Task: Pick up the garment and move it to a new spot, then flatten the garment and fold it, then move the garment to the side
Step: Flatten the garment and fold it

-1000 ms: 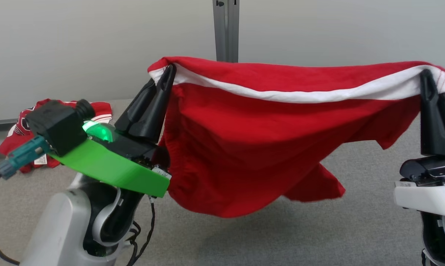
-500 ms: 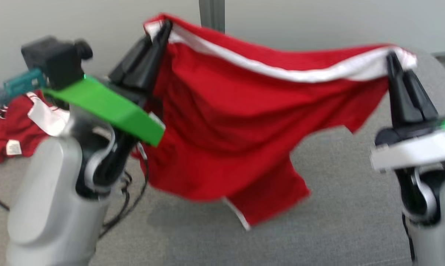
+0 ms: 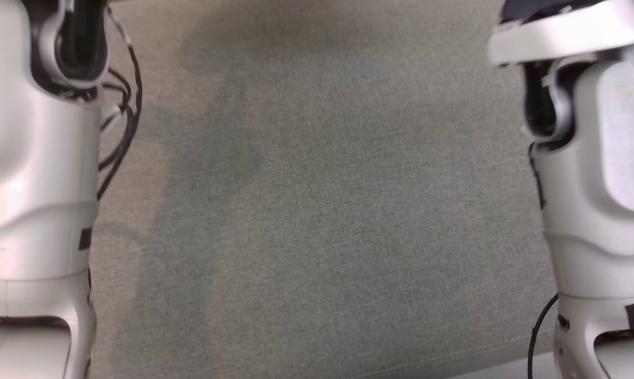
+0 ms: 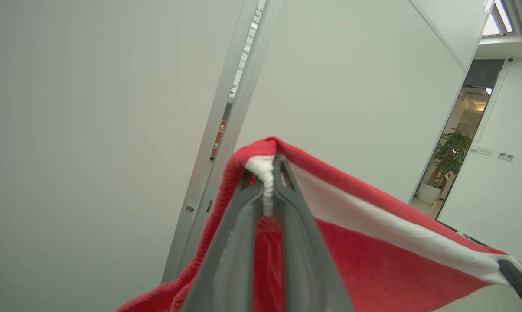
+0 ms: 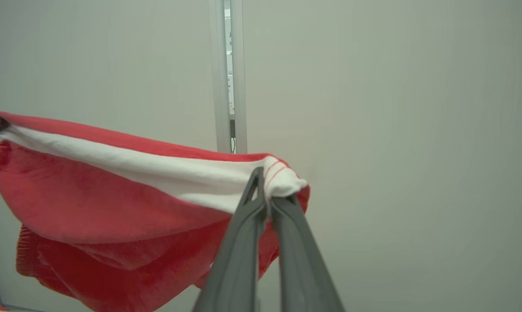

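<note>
The garment is red cloth with a white band along its top edge, and it hangs in the air, stretched between my two grippers. In the left wrist view my left gripper is shut on one corner of the white band. My right gripper is shut on the other corner, and the garment sags below it to the left. The right gripper's tip is at the far end of the band. In the head view my pale left forearm and right forearm stand on either side.
A grey cloth-like table top with a faint shadow lies between my forearms. Loose black cables hang by the left arm. A pale wall with a metal post stands behind the garment. An open doorway with a potted plant is off to the right.
The head camera has tilted down to the table top, so the garment and both grippers have left that view at its top. A second red garment at the left is out of the picture too.
</note>
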Robot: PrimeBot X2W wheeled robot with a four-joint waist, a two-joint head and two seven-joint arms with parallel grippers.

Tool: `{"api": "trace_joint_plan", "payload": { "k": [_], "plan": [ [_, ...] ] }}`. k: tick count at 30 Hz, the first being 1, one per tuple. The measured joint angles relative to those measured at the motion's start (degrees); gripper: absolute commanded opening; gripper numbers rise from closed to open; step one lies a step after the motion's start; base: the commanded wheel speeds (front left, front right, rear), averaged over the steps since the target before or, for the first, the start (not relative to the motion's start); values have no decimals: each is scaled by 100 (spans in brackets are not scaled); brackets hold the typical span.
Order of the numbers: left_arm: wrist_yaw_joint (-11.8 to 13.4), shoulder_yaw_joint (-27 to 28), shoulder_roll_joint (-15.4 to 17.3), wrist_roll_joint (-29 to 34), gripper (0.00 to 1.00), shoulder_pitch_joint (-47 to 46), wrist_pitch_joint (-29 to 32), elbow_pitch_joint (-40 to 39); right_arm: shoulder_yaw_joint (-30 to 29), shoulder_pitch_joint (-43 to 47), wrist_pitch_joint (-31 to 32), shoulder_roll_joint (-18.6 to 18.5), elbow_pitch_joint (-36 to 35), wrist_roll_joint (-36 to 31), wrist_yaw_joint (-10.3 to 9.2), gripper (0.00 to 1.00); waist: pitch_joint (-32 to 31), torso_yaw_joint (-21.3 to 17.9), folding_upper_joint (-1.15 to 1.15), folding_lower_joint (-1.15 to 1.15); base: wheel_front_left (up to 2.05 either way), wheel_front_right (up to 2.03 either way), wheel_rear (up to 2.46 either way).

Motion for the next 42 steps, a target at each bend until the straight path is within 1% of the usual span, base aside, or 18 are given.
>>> {"api": "trace_joint_plan", "payload": {
  "k": [2, 5, 9, 13, 19, 22, 25, 29, 34, 38, 39, 42],
  "plan": [
    [-47, -16, 13, -36, 0, 242, -163, 244, 159, 122, -101, 7, 391, 35, 0, 0, 207, -51, 0, 0, 0, 0, 0],
    [-108, -63, 5, -91, 0, 840, -476, 594, 342, 433, -230, 15, 1005, 97, 1, 0, 523, -119, 0, 0, 0, 0, 0],
    [-152, -92, -98, -268, 0, 1595, -875, 706, 393, 742, -285, 19, 1332, 318, 1, 0, 805, -165, 0, 0, 0, 0, 0],
    [-164, -52, -148, -435, 0, 2223, -1138, 470, 290, 1117, -297, 25, 971, 401, 2, 0, 892, -145, 0, 0, 0, 0, 0],
    [-185, -108, -193, -452, 0, 2989, -1262, -152, 24, 1952, -298, 32, 271, 411, 5, 0, 666, -80, 0, 0, 0, 0, 0],
    [-189, -259, -256, -416, 0, 3501, -1296, -464, -246, 2486, -298, 33, -66, 381, 7, 0, 410, -13, 0, 0, 0, 0, 0],
    [-196, -347, -309, -401, 0, 3971, -1300, -695, -354, 3004, -298, 37, -320, 411, 8, 0, 137, 50, 0, 0, 0, 0, 0],
    [-193, -411, -427, -472, 0, 4745, -1304, -1151, -498, 3865, -298, 35, -855, 538, 10, 0, -329, 133, 0, -1, 0, 0, 0],
    [-41, -532, -466, -525, 0, 5610, -1303, -1763, -505, 4887, -293, 33, -1399, 565, 10, 0, -854, 209, 0, -1, 0, 0, 0],
    [152, -610, -455, -601, 0, 6248, -1172, -2212, -537, 5553, -49, 32, -1794, 623, 10, 0, -1198, 253, 0, -1, 0, 0, 0],
    [230, -652, -464, -661, 0, 6491, -1107, -2342, -561, 5769, 24, 32, -1827, 745, 10, 0, -1312, 272, 0, -1, 0, 0, 0],
    [344, -755, -490, -749, 0, 6700, -1043, -2390, -613, 5866, 41, 31, -1756, 742, 10, 0, -1380, 332, 0, -1, 0, 0, 0]
  ]
}}
